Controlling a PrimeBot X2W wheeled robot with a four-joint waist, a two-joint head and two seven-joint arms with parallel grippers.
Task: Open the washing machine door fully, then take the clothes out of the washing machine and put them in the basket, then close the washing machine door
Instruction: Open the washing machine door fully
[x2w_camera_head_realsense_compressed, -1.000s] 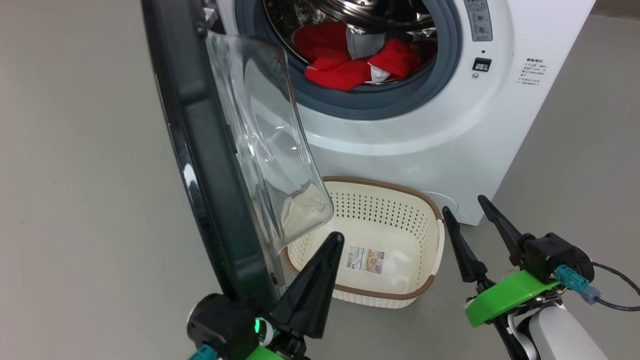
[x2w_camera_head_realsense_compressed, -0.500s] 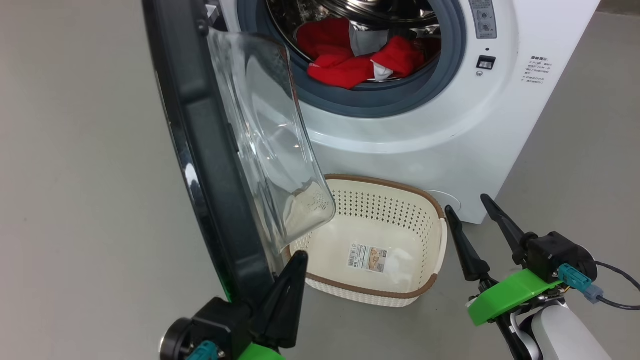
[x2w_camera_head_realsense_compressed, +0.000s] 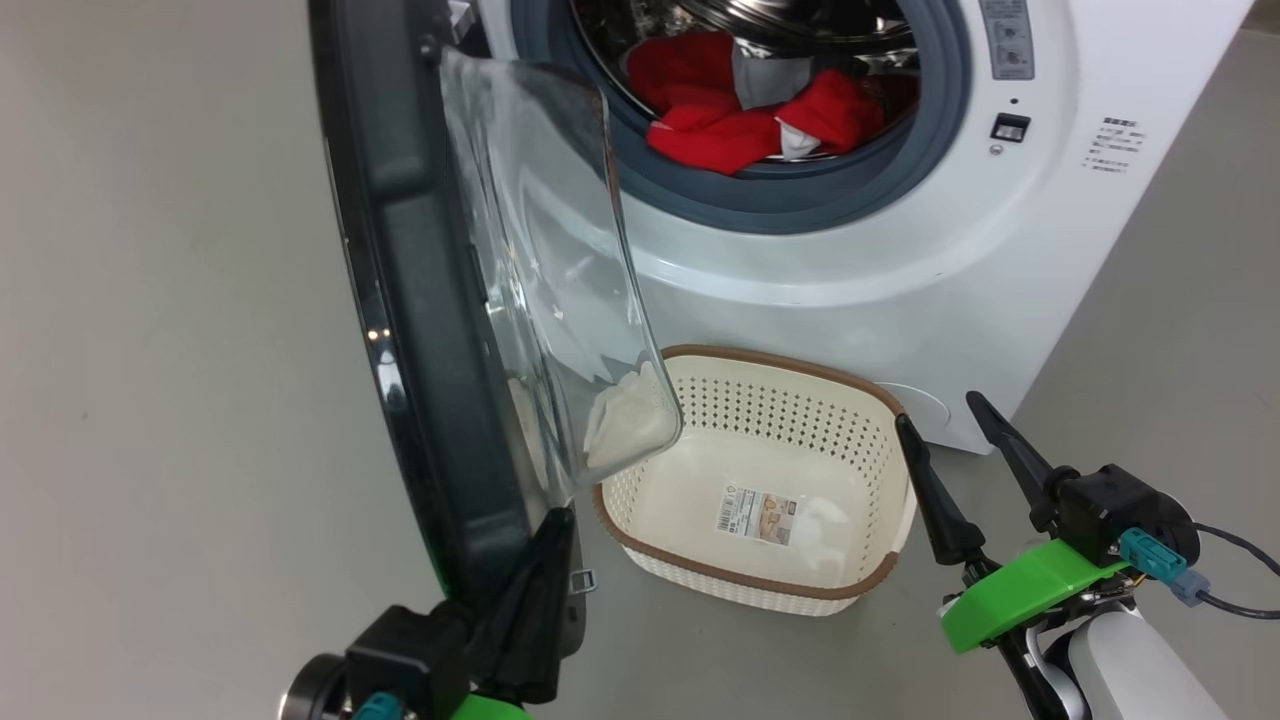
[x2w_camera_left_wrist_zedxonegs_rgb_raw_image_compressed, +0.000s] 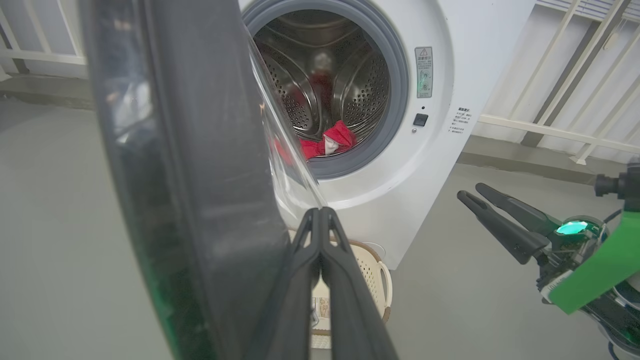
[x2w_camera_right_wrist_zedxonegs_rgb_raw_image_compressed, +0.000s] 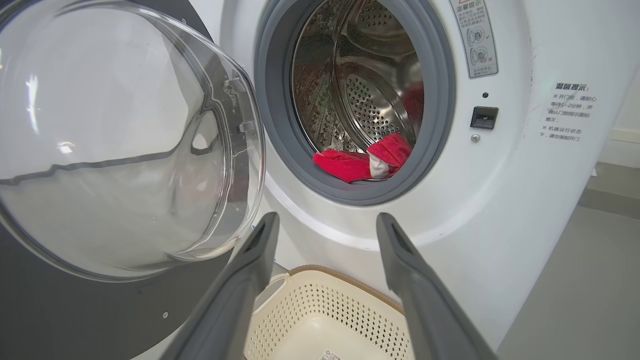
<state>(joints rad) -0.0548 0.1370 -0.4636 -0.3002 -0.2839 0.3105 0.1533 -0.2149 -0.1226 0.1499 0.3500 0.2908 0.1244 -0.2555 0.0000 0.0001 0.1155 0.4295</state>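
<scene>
1. My left gripper (x2w_camera_left_wrist_zedxonegs_rgb_raw_image_compressed: 318, 214), lower left of the head view: fingers pressed together with nothing between them. They lie along the inner side of the washing machine door (x2w_camera_head_realsense_compressed: 420, 300) at its lower rim (contact looks likely, but I cannot be sure).
2. My right gripper (x2w_camera_head_realsense_compressed: 936, 410), lower right: fingers spread wide and empty, just right of the basket (x2w_camera_head_realsense_compressed: 800, 372).
3. Door, left of frame: swung out and nearly edge-on to me, its glass bowl overhanging the basket's left end. I judge it open, though perhaps not to its stop.
4. Basket, lower centre, on the floor against the washing machine (x2w_camera_head_realsense_compressed: 900, 270): nothing inside but its paper label (x2w_camera_head_realsense_compressed: 757, 514).
5. The clothes (x2w_camera_head_realsense_compressed: 740, 130), top centre: a red heap with grey and white, all in the drum (x2w_camera_right_wrist_zedxonegs_rgb_raw_image_compressed: 370, 100), at the grey ring (x2w_camera_head_realsense_compressed: 800, 205).

Done: door opened, at least largely. Left: every garment to move, then the door to close.
</scene>
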